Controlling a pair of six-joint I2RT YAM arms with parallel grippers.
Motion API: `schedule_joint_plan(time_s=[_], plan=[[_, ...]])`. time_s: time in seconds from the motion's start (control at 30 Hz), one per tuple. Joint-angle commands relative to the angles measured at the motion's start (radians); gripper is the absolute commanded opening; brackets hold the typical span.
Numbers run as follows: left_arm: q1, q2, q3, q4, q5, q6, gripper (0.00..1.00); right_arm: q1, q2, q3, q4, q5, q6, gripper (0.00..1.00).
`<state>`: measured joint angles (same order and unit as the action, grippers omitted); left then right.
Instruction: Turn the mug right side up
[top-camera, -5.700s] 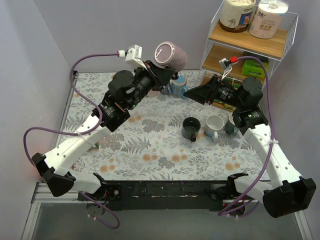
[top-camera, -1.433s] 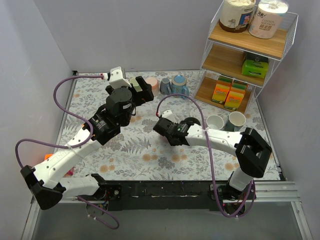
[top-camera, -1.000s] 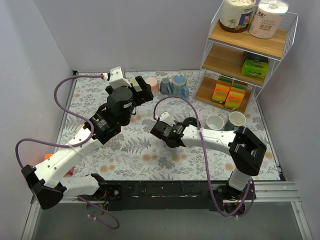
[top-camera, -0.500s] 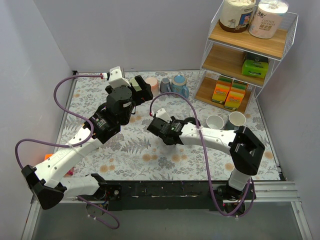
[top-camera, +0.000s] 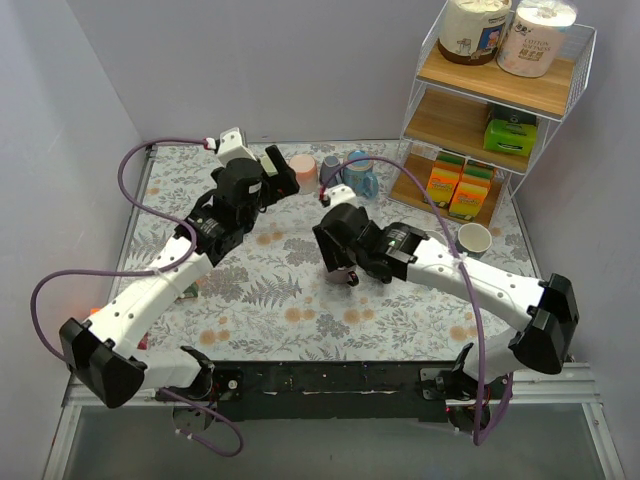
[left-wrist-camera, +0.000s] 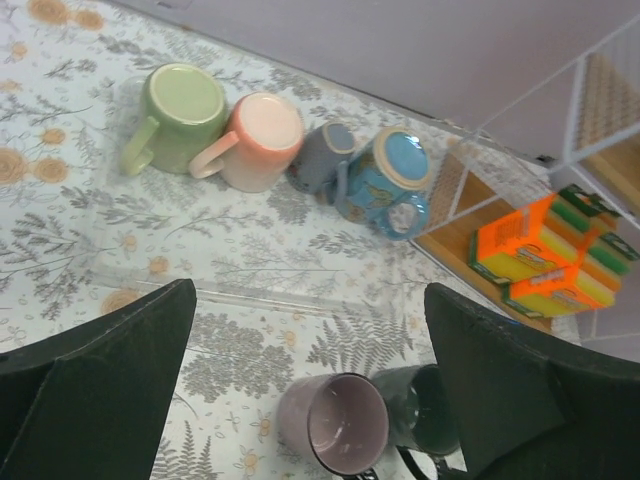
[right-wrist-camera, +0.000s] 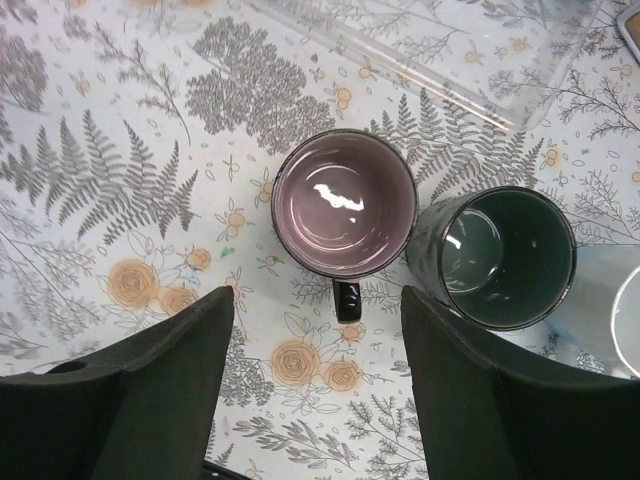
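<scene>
Obs., top and both wrist views.

- Purple mug (right-wrist-camera: 345, 205) stands upright on the floral worktop (right-wrist-camera: 120, 180), mouth up and interior bare. Its dark handle points to 6 o'clock in the right wrist view. In the top view the right arm covers most of it, near the worktop's centre.
- Dark green mug (right-wrist-camera: 505, 255) is also upright, just beside the purple mug at its 4 o'clock. Whether the walls touch cannot be told.
- Right pincer (right-wrist-camera: 318, 300) hangs over the purple mug with fingers (right-wrist-camera: 150, 400) spread wide, one at 8 o'clock and one at 4 o'clock of the mug. It grips nothing and is clear of the rim.
- Left pincer (left-wrist-camera: 310, 295) is raised above the worktop at 11 o'clock of the purple mug, spread and empty.
- Beyond it stands a row of green mug (left-wrist-camera: 180, 110), pink mug (left-wrist-camera: 262, 135), small grey mug (left-wrist-camera: 325, 160) and blue mug (left-wrist-camera: 385, 185). The green and pink mugs show closed bases to the camera.
- White mug (top-camera: 475, 238) sits at 3 o'clock of the right arm's wrist, near the wire shelf (top-camera: 500, 100).
- Orange boxes (left-wrist-camera: 545, 250) are on the shelf's lowest level.
</scene>
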<state>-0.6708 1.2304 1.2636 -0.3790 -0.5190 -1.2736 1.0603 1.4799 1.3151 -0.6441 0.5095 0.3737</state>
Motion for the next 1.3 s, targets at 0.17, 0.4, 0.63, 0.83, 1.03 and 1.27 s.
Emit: schedule_joint_plan(time_s=[0.17, 0.4, 0.63, 0.83, 1.03, 1.27], plan=[[0.204, 0.214, 0.016, -0.02, 0.254, 0.006, 0.98, -0.232, -0.147, -0.033, 0.058, -0.192, 0.045, 0.74], [0.304, 0.415, 0.077, 0.1, 0.28, 0.121, 0.98, -0.299, -0.171, -0.056, 0.026, -0.25, 0.028, 0.73], [0.362, 0.661, 0.218, 0.094, 0.286, 0.24, 0.97, -0.365, -0.173, -0.044, 0.018, -0.325, -0.004, 0.71], [0.416, 0.756, 0.278, 0.163, 0.353, 0.281, 0.84, -0.405, -0.179, -0.048, 0.003, -0.345, -0.009, 0.7], [0.456, 0.796, 0.273, 0.244, 0.45, 0.381, 0.74, -0.43, -0.176, -0.066, -0.009, -0.365, -0.001, 0.68], [0.464, 0.865, 0.316, 0.259, 0.504, 0.454, 0.68, -0.442, -0.138, -0.044, -0.026, -0.382, -0.002, 0.66]])
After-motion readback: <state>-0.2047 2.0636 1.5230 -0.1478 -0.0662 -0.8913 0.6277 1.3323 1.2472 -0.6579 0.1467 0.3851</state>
